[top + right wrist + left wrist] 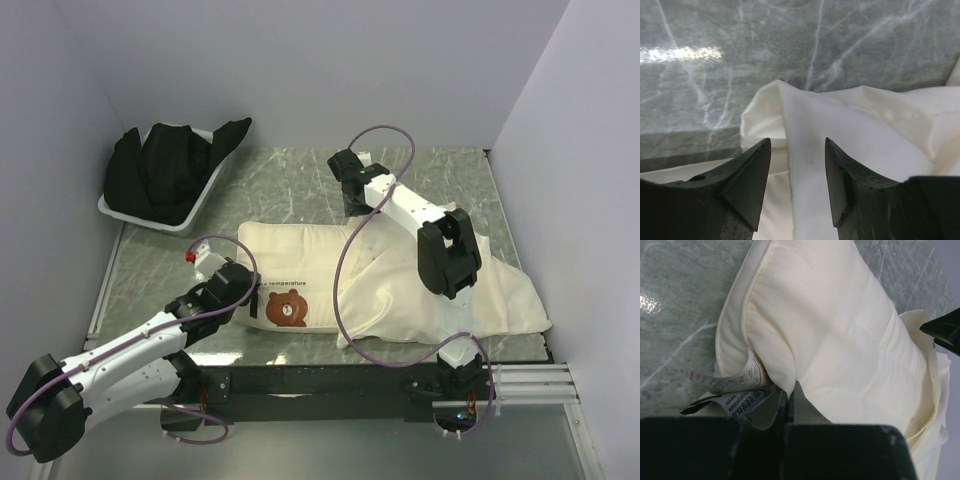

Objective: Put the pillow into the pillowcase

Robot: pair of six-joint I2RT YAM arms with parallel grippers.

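Left gripper (787, 395): we find its jaws closed at the bear (288, 308) end of the pillow (840, 340), apparently nipping the end seam just beside the care labels (740, 382). We judge this hold is meant to drive the pillow lengthwise toward the pillowcase (500, 295); a grip at the trailing end lets the arm push without crossing the opening.

Right gripper (797, 147): jaws apart, holding nothing. Its fingers straddle a raised fold of thin cream cloth at the far edge of the bedding, low over the table (300, 185). We take this fold to be the rim of the pillowcase mouth, though the hem is not plain enough to confirm.

Pillow position: flat on the table, between the arms. Its left part, with the bear, is exposed. Its right part appears covered by the pillowcase, whose loose remainder spreads to the right, wrinkled and flat. The mouth edge runs across the pillow around mid-length.

Assessment: insertion is partly done. We judge the next need is for the right jaws to close on the fold and lift or draw it leftward while the left arm feeds.

Risk noted: limp cloth may bunch ahead of the pillow, or the fold may slip from the jaws.
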